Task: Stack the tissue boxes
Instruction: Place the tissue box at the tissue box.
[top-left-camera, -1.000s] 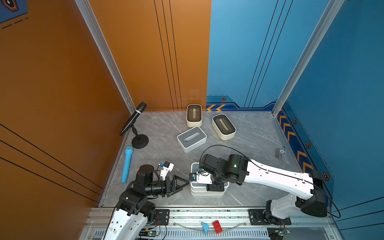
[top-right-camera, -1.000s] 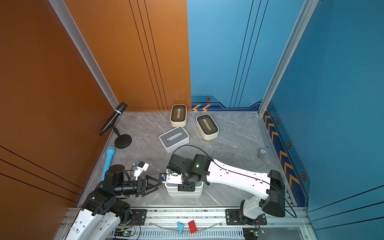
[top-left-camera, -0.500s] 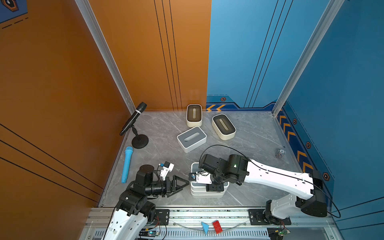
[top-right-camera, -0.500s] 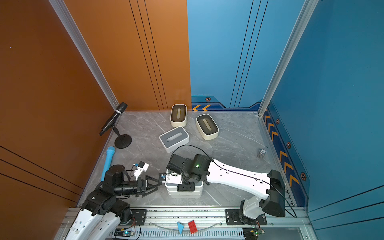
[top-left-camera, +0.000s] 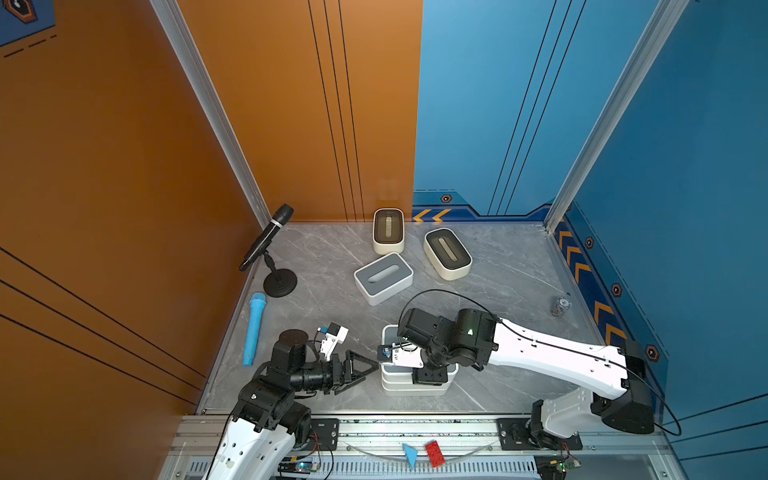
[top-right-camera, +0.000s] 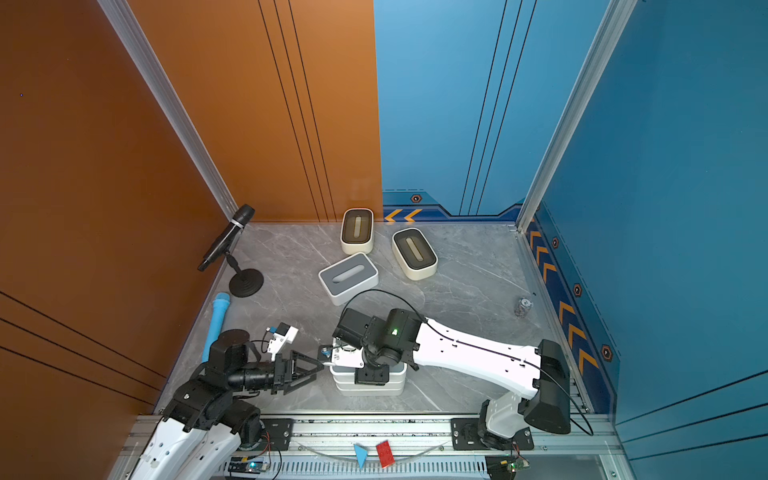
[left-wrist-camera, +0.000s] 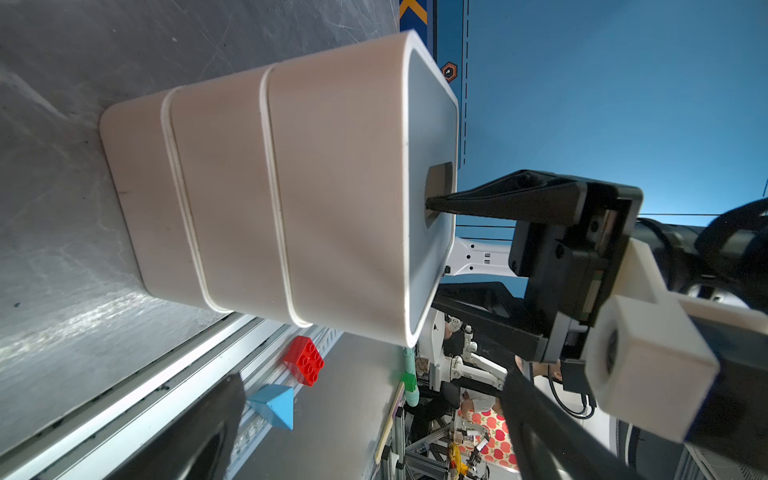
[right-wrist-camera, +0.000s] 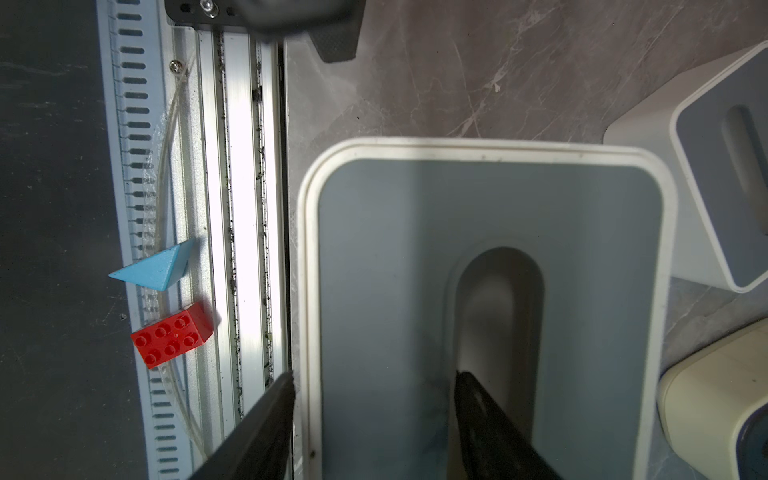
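Three white tissue boxes form a stack (top-left-camera: 415, 384) (top-right-camera: 370, 386) (left-wrist-camera: 270, 195) at the front middle, with a grey lid (right-wrist-camera: 395, 249) on top. My right gripper (right-wrist-camera: 372, 374) (top-left-camera: 430, 374) points down on it, open. One finger is in the lid slot and one is just outside the box wall, with a thin gap showing. My left gripper (top-left-camera: 365, 370) (left-wrist-camera: 382, 415) is open wide, level with the stack's left side and holding nothing. Farther back lie a grey-lidded box (top-left-camera: 383, 278) and two dark-lidded cream boxes (top-left-camera: 388, 230) (top-left-camera: 446, 253).
A black microphone on a stand (top-left-camera: 266, 245) and a blue microphone (top-left-camera: 254, 328) lie along the left wall. A small jar (top-left-camera: 559, 306) sits near the right wall. A red brick (top-left-camera: 434, 453) and a blue wedge (top-left-camera: 410, 455) rest on the front rail.
The right gripper's jaws have spread a little over the top box. Both arms stay about where they were.
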